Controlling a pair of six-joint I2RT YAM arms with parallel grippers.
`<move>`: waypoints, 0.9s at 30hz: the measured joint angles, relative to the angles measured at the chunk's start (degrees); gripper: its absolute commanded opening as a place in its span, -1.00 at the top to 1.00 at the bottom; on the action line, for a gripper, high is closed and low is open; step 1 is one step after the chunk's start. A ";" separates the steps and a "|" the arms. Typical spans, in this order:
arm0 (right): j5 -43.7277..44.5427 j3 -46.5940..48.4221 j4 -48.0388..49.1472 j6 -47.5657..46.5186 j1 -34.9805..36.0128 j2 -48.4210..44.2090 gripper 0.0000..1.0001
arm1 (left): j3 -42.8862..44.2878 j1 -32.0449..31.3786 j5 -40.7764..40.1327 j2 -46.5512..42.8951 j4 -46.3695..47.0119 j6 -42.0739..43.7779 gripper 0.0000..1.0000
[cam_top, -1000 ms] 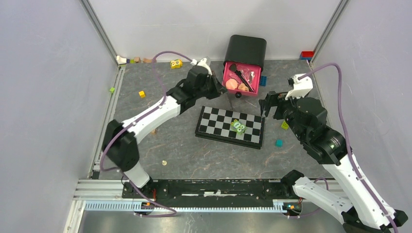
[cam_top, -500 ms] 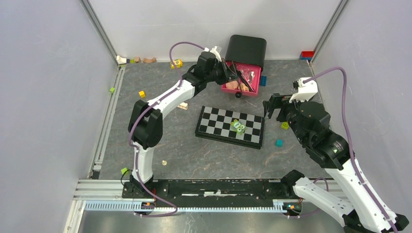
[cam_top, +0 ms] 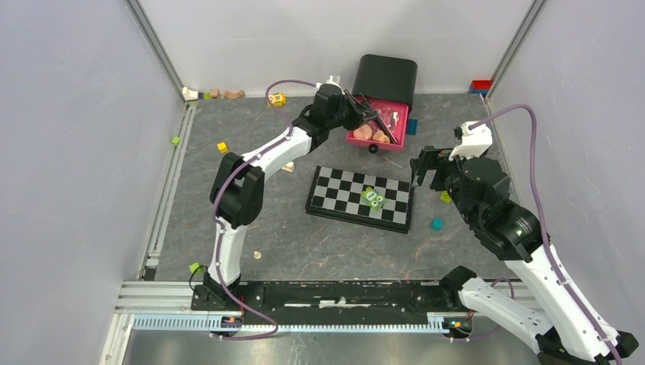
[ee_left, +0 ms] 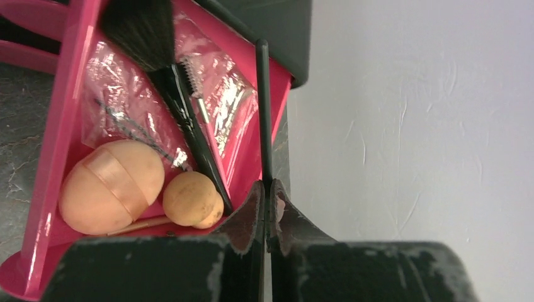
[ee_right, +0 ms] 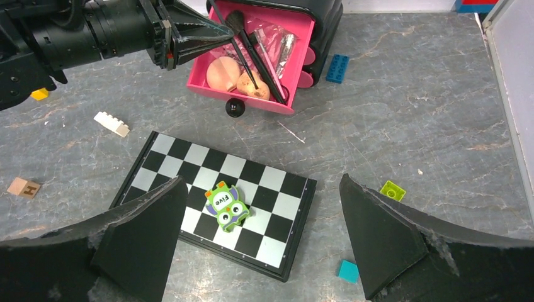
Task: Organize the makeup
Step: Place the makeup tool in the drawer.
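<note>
The left gripper [ee_left: 266, 207] was shut tight partway along a thin dark pencil [ee_left: 262, 113], over the pink drawer [ee_right: 264, 104] at the far middle of the table. In the left wrist view the shaft ran close along one pink side wall, one end reaching toward the black box [cam_top: 386, 76] out of which the drawer stood pulled; whether the pencil hung inside that wall or over it could not be told. The drawer already held the black brush [ee_left: 182, 113], a peach puff [ee_left: 110, 185], a smaller peach ball and some clear wrappers.

The step in hand looked like laying the pencil in the drawer. To do it well, the arm would have to bring the shaft inward over the open middle and turn it roughly in line with the brush handle, so that it lay along the drawer and not across a rim. One end should go down first, low over the contents, because a thin round stick let go from height would likely bounce or roll out. The jaws should part gently and the arm should lift straight away, so as not to drag the brush.

The right gripper [ee_right: 261, 182] hung spread wide and empty above the chequered board [ee_right: 189, 157], well apart from the drawer; it seemed to have no part in this step.
</note>
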 measured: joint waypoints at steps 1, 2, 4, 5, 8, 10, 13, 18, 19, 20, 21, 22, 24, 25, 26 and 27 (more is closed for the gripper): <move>0.07 0.00 0.00 0.00 0.00 0.11 -0.96 | 0.04 0.00 -0.63 0.48 0.22 -1.49 0.95; 0.22 0.00 0.00 0.00 0.00 0.11 -0.96 | 0.15 0.00 -1.33 0.98 0.37 -2.93 0.95; 0.63 0.00 0.02 0.00 0.00 0.11 -0.96 | 0.83 0.00 -2.08 2.01 0.35 -5.20 0.95; 0.83 0.00 0.02 0.00 0.00 0.11 -0.96 | 1.38 0.00 -2.40 2.62 0.39 -5.90 0.95; 1.05 0.00 0.04 0.00 0.00 0.15 -0.96 | 4.61 0.00 -2.86 4.94 0.37 -7.87 0.95; 1.11 0.00 0.02 0.00 0.00 0.22 -0.96 | 5.51 0.00 -2.95 5.70 0.42 -8.50 0.95; 1.29 0.00 0.02 0.00 0.00 0.28 -0.96 | 5.90 0.00 -2.99 6.34 0.35 -9.22 0.95; 1.42 0.00 0.02 0.00 0.00 0.31 -0.96 | 7.67 0.00 -3.04 8.00 -0.04 -9.29 0.95; 1.46 0.00 0.02 -0.02 0.00 0.31 -0.96 | 7.96 0.00 -3.04 8.31 -0.04 -9.29 0.95; 1.51 0.00 0.02 -0.02 0.00 0.31 -0.96 | 8.39 0.00 -2.97 8.81 -0.11 -9.29 0.95; 1.66 0.00 0.02 -0.02 0.00 0.31 -0.96 | 8.61 0.00 -2.95 9.14 -0.22 -9.29 0.95; 1.88 0.00 0.00 -0.02 0.00 0.31 -0.96 | 8.87 0.00 -2.91 9.49 -0.42 -9.29 0.95; 2.27 0.00 0.00 0.00 0.00 0.24 -0.96 | 9.27 0.00 -2.89 10.19 -0.85 -9.29 0.95; 2.36 0.00 0.00 0.00 0.00 0.17 -0.96 | 9.38 0.00 -2.89 10.38 -1.01 -9.29 0.95; 2.45 0.00 -0.02 0.00 0.00 0.09 -0.96 | 9.38 0.00 -2.89 10.47 -1.44 -9.29 0.95; 2.54 -0.02 -0.02 0.02 0.00 -0.04 -0.96 | 9.38 0.00 -2.89 10.47 -1.88 -9.29 0.95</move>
